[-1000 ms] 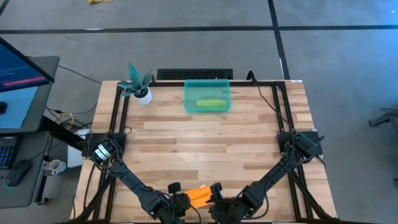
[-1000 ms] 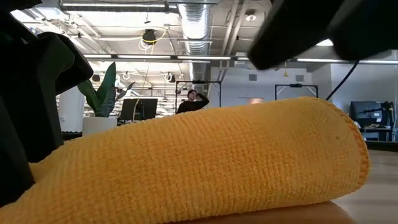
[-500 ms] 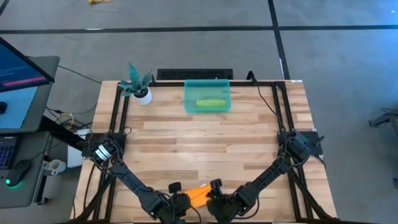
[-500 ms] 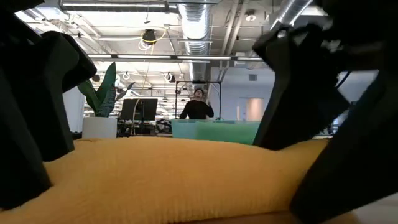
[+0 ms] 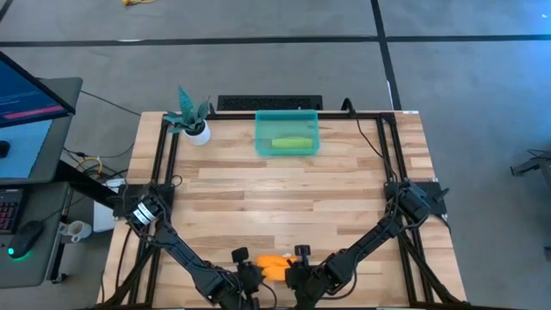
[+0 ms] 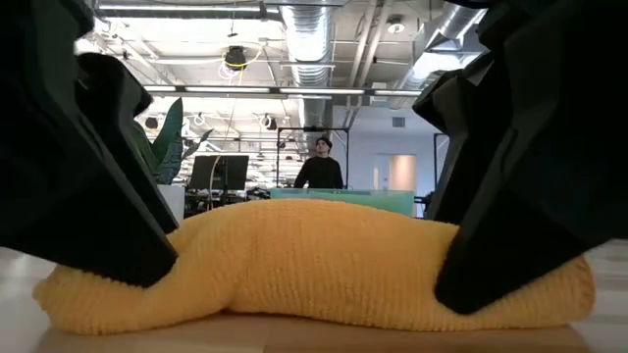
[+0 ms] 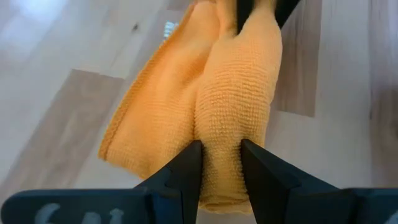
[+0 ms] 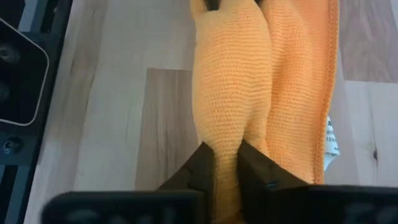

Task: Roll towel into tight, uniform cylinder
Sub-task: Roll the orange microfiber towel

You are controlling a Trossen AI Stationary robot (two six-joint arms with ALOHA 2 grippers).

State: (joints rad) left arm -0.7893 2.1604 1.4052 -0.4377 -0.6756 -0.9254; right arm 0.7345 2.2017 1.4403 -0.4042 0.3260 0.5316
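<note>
The right gripper, wide apart a second ago, now pinches one end of the orange towel, opposite the left gripper. The towel's thick, slanted roll now lies level on the table between them. Behind, the person has shifted toward 3 o'clock.

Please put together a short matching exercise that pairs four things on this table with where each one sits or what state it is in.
Things:
1. orange towel
2. teal bin
3. potted plant
4. right gripper

Places or states:
A. far left corner of the table
B. far edge, near the middle
C. near edge, bunched between both grippers
D. shut on one end of the towel

Pairs: 1-C, 2-B, 3-A, 4-D
</note>
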